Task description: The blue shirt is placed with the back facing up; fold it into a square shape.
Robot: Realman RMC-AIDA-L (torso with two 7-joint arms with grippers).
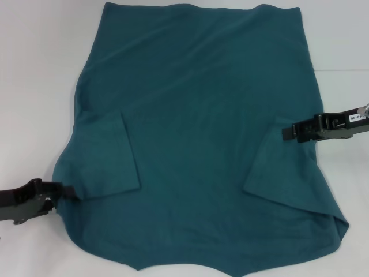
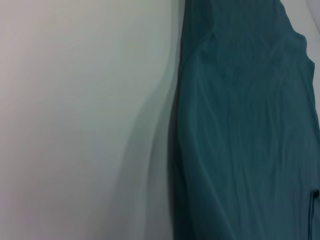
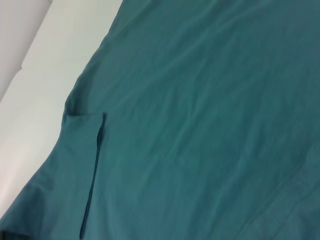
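blue shirt (image 1: 202, 133) spread over table (image 1: 34, 75), filling frame centre, sleeves folded in | soft, light, limp; I'd pinch its edges | my left gripper (image 1: 68, 193) lower left, right gripper (image 1: 286, 133) right edge: grip state unclear

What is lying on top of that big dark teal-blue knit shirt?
On the blue shirt, only its own two short sleeves, folded inward over its back. The right gripper reaches over its edge. Anything underneath the fabric is hidden.

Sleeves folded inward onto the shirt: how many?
2. One sleeve lies folded in near the left gripper; the other sleeve lies by the right gripper, both atop the blue shirt.
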